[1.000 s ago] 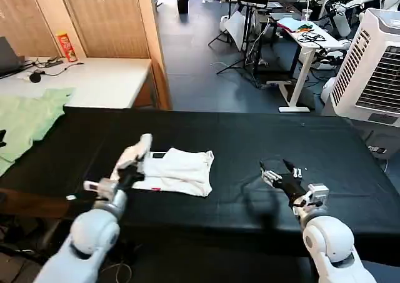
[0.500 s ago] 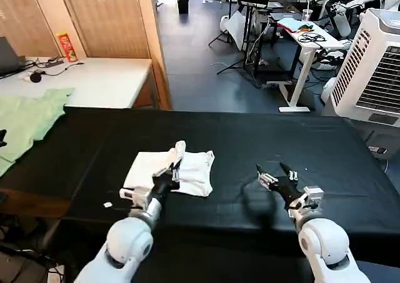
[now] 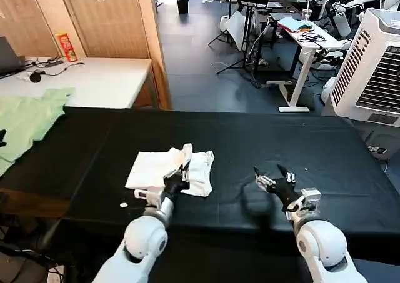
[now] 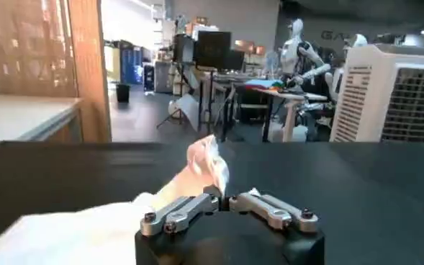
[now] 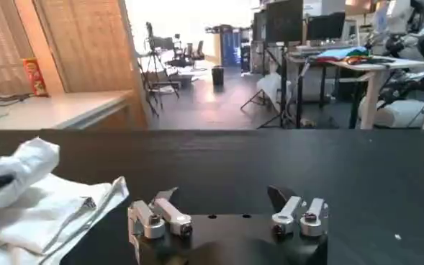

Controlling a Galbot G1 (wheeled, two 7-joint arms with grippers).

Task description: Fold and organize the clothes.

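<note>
**On the black table: left gripper pinching a fold of the white T-shirt**

On the black table (image 3: 325, 145), the white T-shirt (image 3: 150, 168) is lying partly folded, toward the robot's left of the table's middle and nearer its front edge. The left gripper (image 3: 177, 178) is sitting at the shirt's right half, its fingers pressed together on a raised flap of cloth that is standing up above the rest of the garment; the left wrist view is showing that flap (image 4: 206, 162) rising from between the closed jaws. The right gripper (image 3: 273, 180) is hovering over bare table well to the right of the shirt, its fingers (image 5: 165, 196) spread and gripping nothing. A pale green garment (image 3: 25, 124) is lying on the neighbouring surface beyond the table's left end.
</note>
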